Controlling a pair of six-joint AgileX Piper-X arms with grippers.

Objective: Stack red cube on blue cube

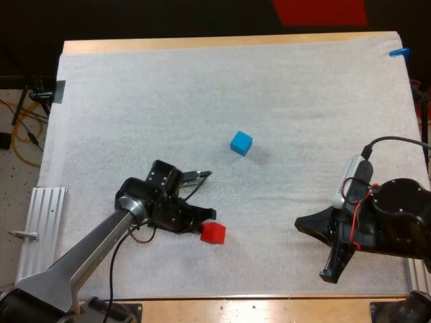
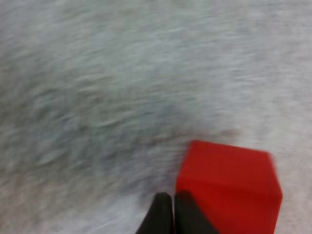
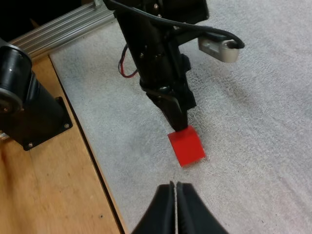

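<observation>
Counter (image 1: 222,306) carries the white mat (image 1: 202,87), and both cubes sit on the mat.

Left arm (image 1: 87,252) comes in from near-left and reaches right. Right arm (image 1: 397,222) is parked at the right edge, well apart from both cubes. Your left arm is clearly the nearer one for the pick.

Blue cube (image 1: 241,142) sits mid-mat, free on all sides, far and slightly right of the red one, well apart.

Red cube (image 1: 213,233) is flat on the mat just beside the left jaws' tip, on its near side. It's square, so there's no long axis to worry about.

Left jaws are pressed together on nothing. In the left wrist view the fingertips (image 2: 160,214) touch each other and the red cube lies off to one side of them, not between. From the right wrist view the tip looks to be at the cube's far top edge, touching or nearly; I can't tell which.

Right jaws are also together, empty, pointing at the red cube from a distance.

My read: the key offset is sideways. You'd need the left jaws apart and shifted toward near so they straddle the cube. Driving down as they stand would likely just nudge it.
</observation>
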